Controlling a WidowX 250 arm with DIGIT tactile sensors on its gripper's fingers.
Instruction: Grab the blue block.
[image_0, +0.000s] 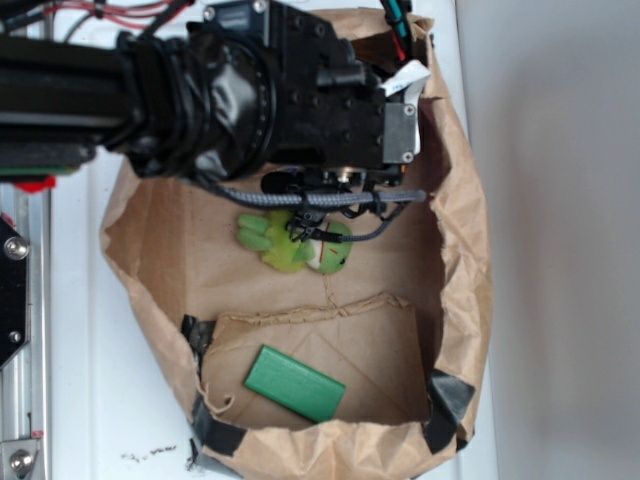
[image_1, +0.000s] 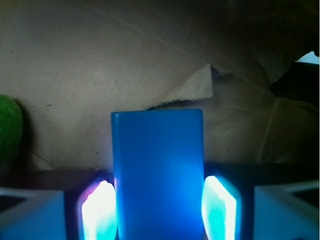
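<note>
Flat bright blue rectangular block (image_1: 157, 172) sits between the pads (image_1: 97, 212) of the hand (image_1: 157, 212), inside the crumpled brown paper bag (image_0: 460, 230). Pads look pressed against both long faces, so pinching it; actual contact force unclear. In the exterior view the arm hides the block. To do it well: keep the squeeze centred, lift straight up, avoid the green plush toy (image_0: 290, 245) and the bag wall.

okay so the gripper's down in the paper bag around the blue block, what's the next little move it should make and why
Probably close the gripper the last bit, then lift. In the wrist view the flat, smooth bright blue rectangular block stands between the two fingers, which flank its sides closely; whether they press it I cannot tell. The crumpled brown paper bag floor lies beneath, so a firm grip should come first.
</note>
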